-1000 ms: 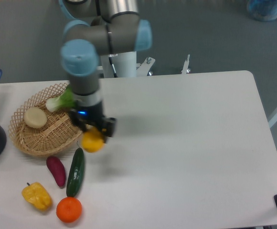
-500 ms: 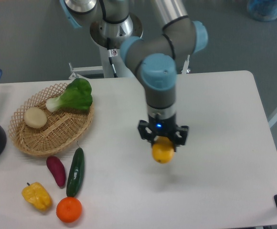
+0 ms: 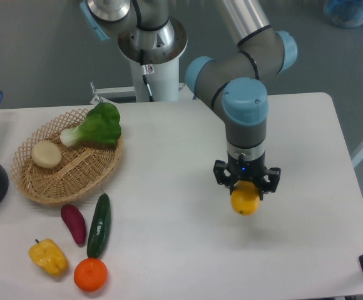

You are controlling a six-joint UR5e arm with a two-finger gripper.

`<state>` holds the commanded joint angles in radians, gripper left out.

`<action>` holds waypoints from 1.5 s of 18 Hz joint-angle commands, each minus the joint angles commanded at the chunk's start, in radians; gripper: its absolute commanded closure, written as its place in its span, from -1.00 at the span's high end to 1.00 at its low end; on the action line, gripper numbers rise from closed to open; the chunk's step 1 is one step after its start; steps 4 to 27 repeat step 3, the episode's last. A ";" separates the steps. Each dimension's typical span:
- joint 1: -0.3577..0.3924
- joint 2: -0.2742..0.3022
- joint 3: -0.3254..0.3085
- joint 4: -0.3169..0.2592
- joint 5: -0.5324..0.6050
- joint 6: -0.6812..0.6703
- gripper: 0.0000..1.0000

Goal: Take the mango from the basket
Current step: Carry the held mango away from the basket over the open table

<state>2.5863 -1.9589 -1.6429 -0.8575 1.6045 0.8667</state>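
The gripper [image 3: 246,190] clamps the mango [image 3: 245,201], which hangs directly beneath it, well to the right of the basket [image 3: 56,187]

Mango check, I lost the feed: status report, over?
Hand shut on mango, right of centre above the table. Basket far left, clear of it. Nothing in the way.

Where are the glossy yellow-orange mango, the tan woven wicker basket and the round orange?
Glossy yellow-orange mango [image 3: 245,201], fixed camera, lower face.
Tan woven wicker basket [image 3: 75,170], fixed camera, bare floor.
Round orange [image 3: 91,274], fixed camera, centre.
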 joint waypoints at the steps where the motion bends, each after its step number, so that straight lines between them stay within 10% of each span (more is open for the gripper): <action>1: 0.000 -0.003 -0.002 0.002 0.000 0.000 -0.47; 27: 0.000 -0.003 -0.003 0.000 0.003 0.002 -0.48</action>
